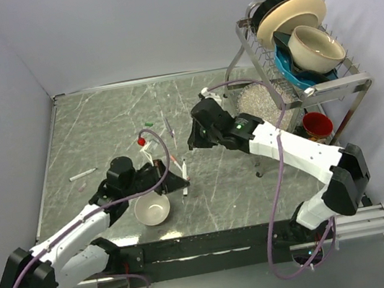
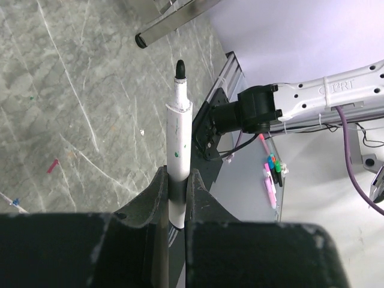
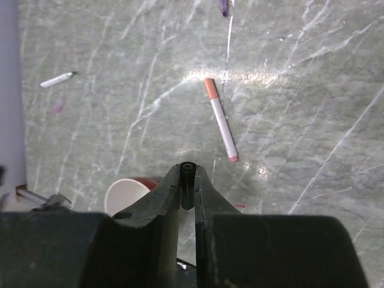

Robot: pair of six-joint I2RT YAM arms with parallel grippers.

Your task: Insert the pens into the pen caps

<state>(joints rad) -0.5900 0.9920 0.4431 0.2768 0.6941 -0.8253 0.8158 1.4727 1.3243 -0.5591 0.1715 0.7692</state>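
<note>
L gripper point(image 2: 178, 180): jaws clamped on 1 black-tipped pen point(image 2: 179, 132), tip sticking out past fingers. R gripper point(image 3: 188, 193): jaws pinching 1 black cap point(image 3: 188, 173). Ahead of R: 1 orange-capped pen point(image 3: 220, 119) flat on table; far left, 1 far pen point(image 3: 58, 79). R arm point(image 2: 336, 96) lettering unreadable.
</note>
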